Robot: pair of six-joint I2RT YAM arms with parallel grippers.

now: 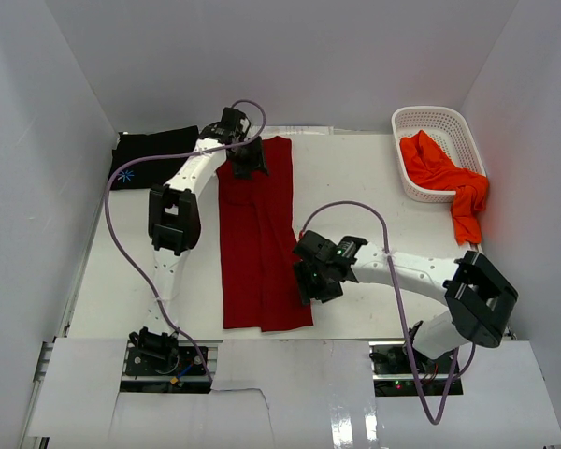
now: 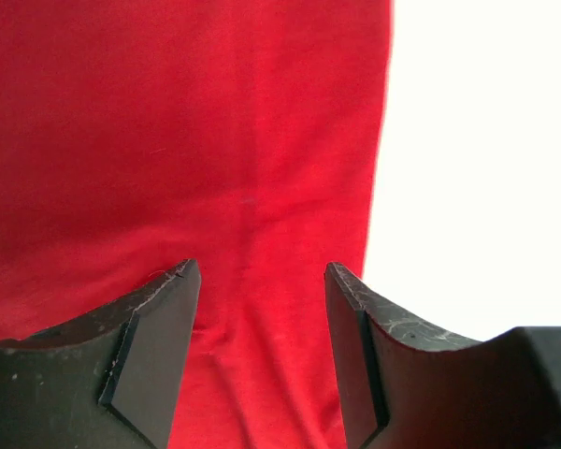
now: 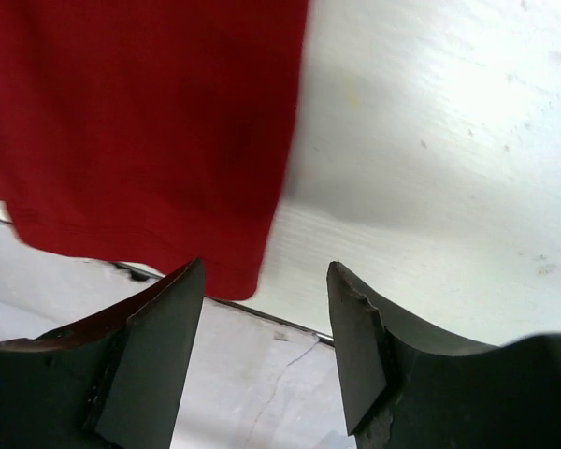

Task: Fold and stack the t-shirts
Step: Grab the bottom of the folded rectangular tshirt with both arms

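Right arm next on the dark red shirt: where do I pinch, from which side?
Probably the near right hem corner of the dark red shirt, coming from the table on its right: that edge lies flat, and the open right gripper hangs beside it.

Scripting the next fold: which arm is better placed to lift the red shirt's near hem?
Right, likely. The right gripper hangs open at the near right corner of the dark red shirt; the left gripper is open over its far end.

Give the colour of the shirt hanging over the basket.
Orange-red shirt; best in top external view.
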